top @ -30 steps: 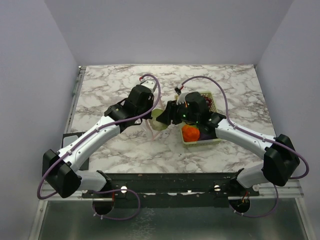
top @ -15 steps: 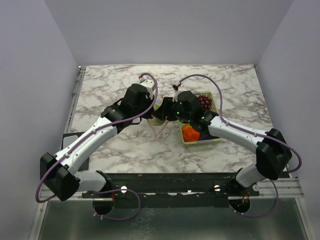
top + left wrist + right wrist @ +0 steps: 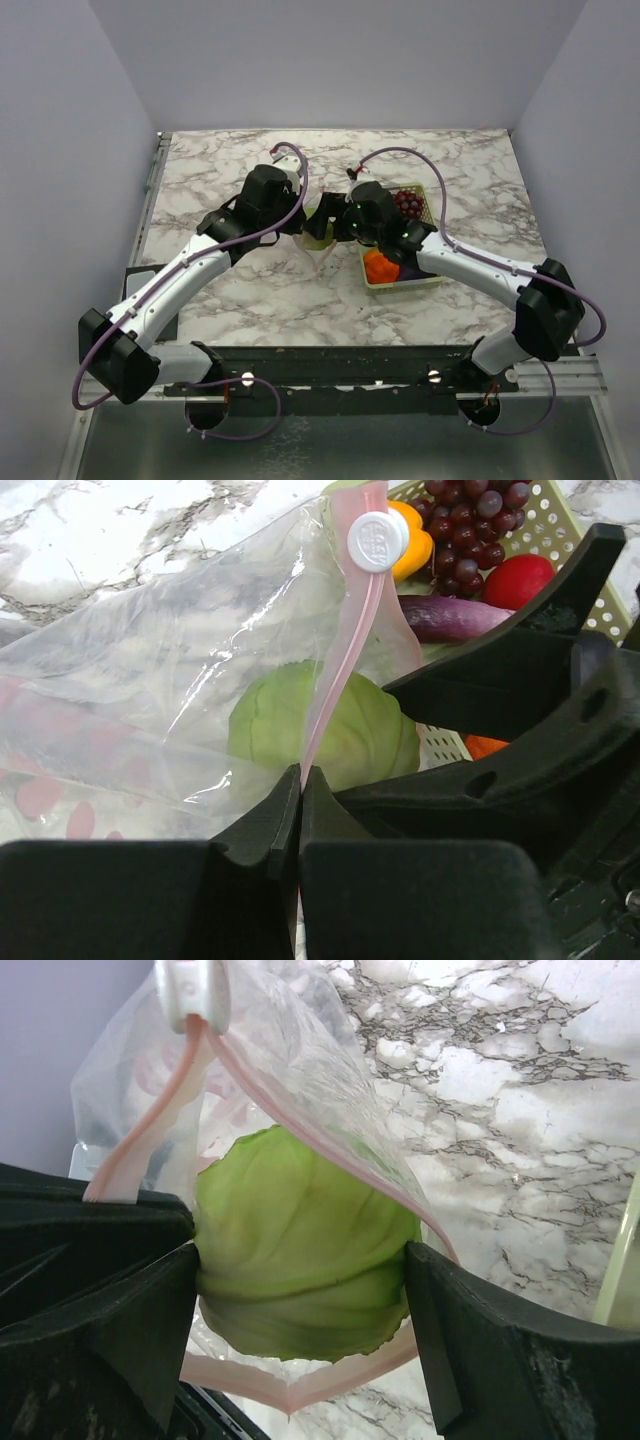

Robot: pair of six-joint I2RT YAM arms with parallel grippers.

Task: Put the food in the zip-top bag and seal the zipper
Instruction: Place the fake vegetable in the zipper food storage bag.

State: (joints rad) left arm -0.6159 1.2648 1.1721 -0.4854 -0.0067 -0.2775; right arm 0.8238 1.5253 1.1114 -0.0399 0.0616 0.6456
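Left arm reaches in from the near left over the marbled desk [image 3: 220,170] to mid-desk.

Left end effector [image 3: 300,780]: jaws fully together, pinching the pink zipper [image 3: 340,670] strip at the bag's mouth. The strip rises from the pinch to a white slider [image 3: 378,540] at its far end.

Zip-top bag [image 3: 150,660]: clear and crinkled. It lies at mid-desk between the two end effectors, with its body spreading left of the pinch. The mouth is open; in the right wrist view the two pink strips part below the slider and meet again underneath.

Green cabbage [image 3: 330,730]: sits in the open mouth, between the two strips, just right of the left fingers. Its upper part shows through the plastic.

Right end effector [image 3: 300,1248]: jaws wide, one finger on each flank of the cabbage and both flush against it. Cannot tell whether they press it or merely touch. Seen from above, this end effector faces the left one across the bag.

Yellow-green basket [image 3: 560,530]: on the desk right of the bag, close beside the right end effector. It holds the other food:
- dark red grapes [image 3: 465,520] at the far end
- a yellow piece [image 3: 418,548] next to the grapes
- a red piece [image 3: 517,580]
- a purple eggplant [image 3: 450,620] along the side nearest the bag
- an orange piece [image 3: 485,746] at the near end, plainly visible from above
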